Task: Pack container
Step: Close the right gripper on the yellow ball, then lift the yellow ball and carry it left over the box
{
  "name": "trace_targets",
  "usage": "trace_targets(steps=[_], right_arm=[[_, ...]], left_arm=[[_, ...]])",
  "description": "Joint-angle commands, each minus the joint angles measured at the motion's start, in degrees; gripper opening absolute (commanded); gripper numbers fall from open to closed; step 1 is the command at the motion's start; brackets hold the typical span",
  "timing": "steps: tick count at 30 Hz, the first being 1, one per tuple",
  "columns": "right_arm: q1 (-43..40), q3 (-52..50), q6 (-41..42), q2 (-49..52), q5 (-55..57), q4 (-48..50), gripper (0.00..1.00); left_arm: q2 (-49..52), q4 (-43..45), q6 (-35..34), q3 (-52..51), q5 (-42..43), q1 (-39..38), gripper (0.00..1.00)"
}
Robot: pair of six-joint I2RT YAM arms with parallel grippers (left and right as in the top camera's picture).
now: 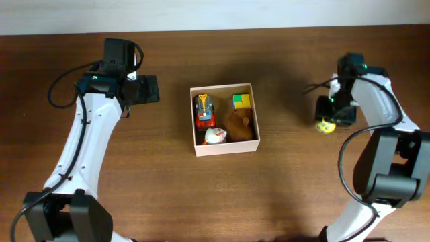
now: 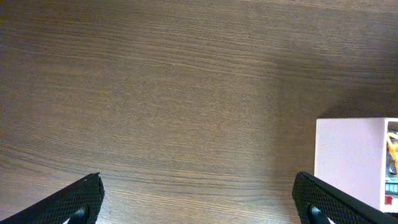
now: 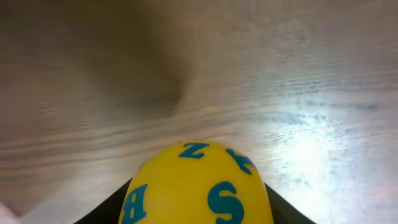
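one yellow ball point(image 3: 199, 186) is clamped in the right gripper point(image 1: 328, 122); it should clear the container point(image 1: 225, 149) wall and release low. the left gripper point(image 2: 199, 200) stands apart.

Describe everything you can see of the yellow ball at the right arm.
The yellow ball is round and smooth, plastic by the look, printed with blue letters: Z, S and B show. The dark fingers of the right gripper press both its sides. It sits over the wooden table, right of the container, outside it.

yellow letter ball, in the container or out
Out: yellow letter ball sits in the right claw, right of the container.
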Motion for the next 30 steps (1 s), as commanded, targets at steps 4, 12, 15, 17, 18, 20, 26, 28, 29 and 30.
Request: trace_targets(steps=[4, 12, 15, 17, 18, 20, 26, 28, 29, 30], right_arm=[[6.7, 10.4, 0.4, 0.3, -0.9, -4.7, 0.51], [17.3, 24.0, 0.4, 0.3, -1.2, -10.9, 0.51], [21.0, 26.9, 0.4, 0.3, -1.6, -11.7, 0.5], [23.6, 27.4, 0.4, 0.3, -2.0, -11.5, 0.49], [24.8, 27.4, 0.4, 0.3, -2.0, -11.2, 0.47], [27.2, 27.4, 0.4, 0.3, -2.2, -10.6, 0.46], [33.9, 27.0, 0.4, 0.3, -2.2, -7.0, 0.46], [35.4, 26.7, 0.4, 0.3, -2.1, -5.5, 0.46], [36.0, 26.4, 0.4, 0.3, -1.9, -4.6, 0.46], [36.5, 26.1, 0.4, 0.4, -2.0, -3.8, 0.46]], left_arm=[[-1.2, -0.1, -0.7, 0.6, -0.2, 0.0, 0.99], [-1.2, -0.1, -0.7, 0.6, -0.2, 0.0, 0.99], [-1.2, -0.1, -0.7, 0.6, -0.2, 0.0, 0.99], [-1.2, -0.1, -0.7, 0.6, -0.2, 0.0, 0.99], [-1.2, -0.1, -0.7, 0.6, -0.2, 0.0, 0.99], [-1.2, -0.1, -0.7, 0.6, -0.2, 0.0, 0.99], [-1.2, -0.1, -0.7, 0.6, -0.2, 0.0, 0.99], [-1.2, -0.1, -0.7, 0.6, -0.2, 0.0, 0.99], [-1.2, -0.1, -0.7, 0.6, -0.2, 0.0, 0.99], [-1.2, -0.1, -0.7, 0.6, -0.2, 0.0, 0.99]])
